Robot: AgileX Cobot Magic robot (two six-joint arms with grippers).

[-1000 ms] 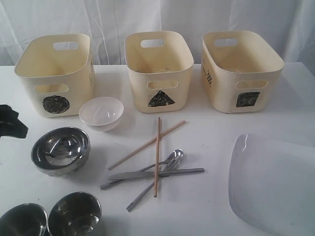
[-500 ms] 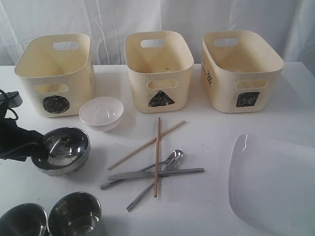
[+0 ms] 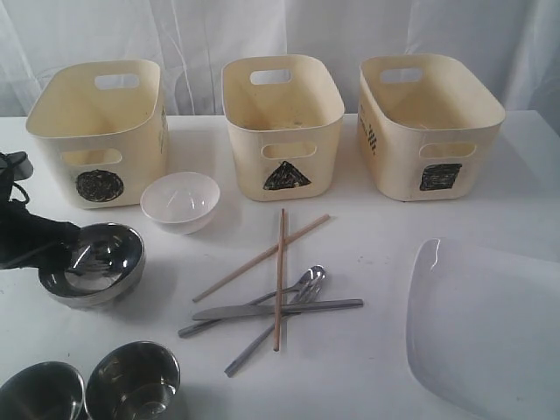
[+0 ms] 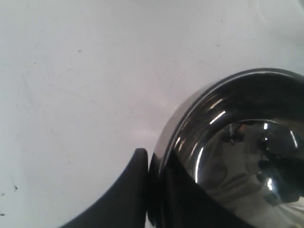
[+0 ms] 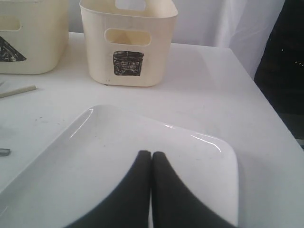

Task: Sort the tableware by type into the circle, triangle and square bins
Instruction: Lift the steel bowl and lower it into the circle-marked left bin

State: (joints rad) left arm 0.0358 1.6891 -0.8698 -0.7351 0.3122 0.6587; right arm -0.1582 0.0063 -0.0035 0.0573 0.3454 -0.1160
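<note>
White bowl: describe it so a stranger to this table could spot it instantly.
Find the leftmost cream bin, marked with a black circle. Beside its front right corner sits the small white bowl. Unlike the steel bowls nearby, it is white.

Left tub [image 3: 140,171]: black scribbled circle [image 3: 98,185] on front.
Middle tub [image 3: 249,166]: black scribbled triangle [image 3: 286,176] on front.
Right tub [image 3: 398,166]: black scribbled square [image 3: 440,176] on front; dark marks [image 3: 369,136] on its side, unreadable.
Words, numbers: none readable.

3 bins [image 3: 131,175] [image 3: 245,166] [image 3: 394,166], 4 bowls [image 3: 96,267] [image 3: 131,381] [image 3: 39,394] [image 3: 179,201], 2 chopstx [image 3: 280,271] [image 3: 254,263], 1 knife [image 3: 332,305], 2 spoons [image 3: 315,276] [image 3: 201,325], 1 plate [image 3: 490,324]
</note>
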